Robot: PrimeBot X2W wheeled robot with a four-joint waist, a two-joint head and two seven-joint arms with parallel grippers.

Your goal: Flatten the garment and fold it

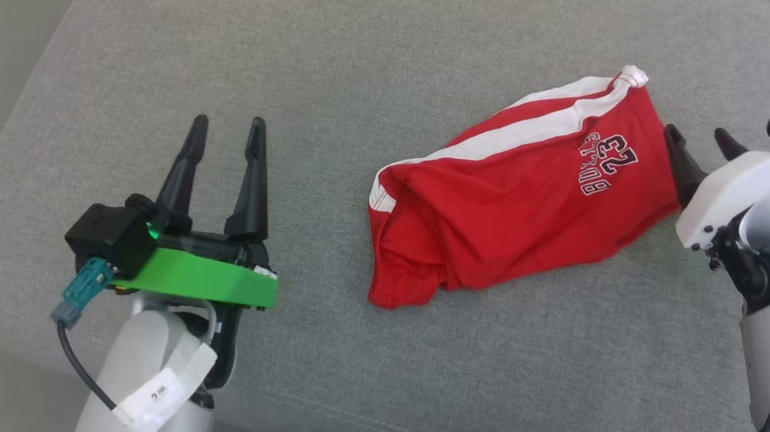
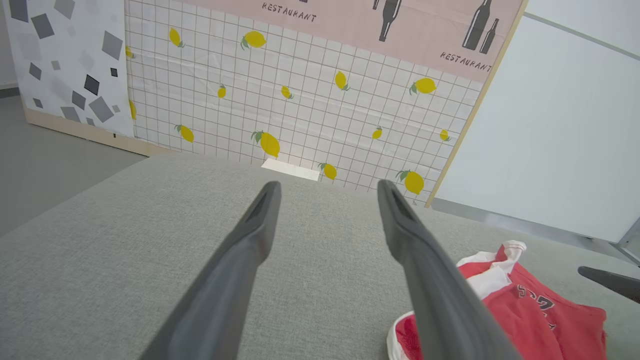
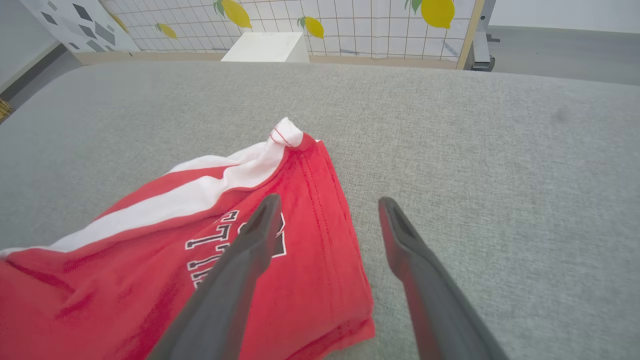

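Observation:
The red shorts (image 1: 517, 199) lie bunched and folded over on the grey cushion, white side stripe along their far edge, printed lettering and number near the right end. In the right wrist view the shorts (image 3: 165, 260) spread under the left finger. My right gripper (image 1: 701, 143) is open at the shorts' right hem, one finger over the red cloth, the other over bare cushion (image 3: 500, 200). My left gripper (image 1: 225, 131) is open and holds nothing, well to the left of the shorts. The left wrist view has the shorts (image 2: 545, 310) at the lower right behind my right-hand finger.
The grey cushion (image 1: 341, 68) has a rounded left edge and a front seam. Beyond it stand a lemon-patterned panel (image 2: 300, 100) and a small white box (image 3: 265, 47). Wide bare cushion lies between my left gripper and the shorts.

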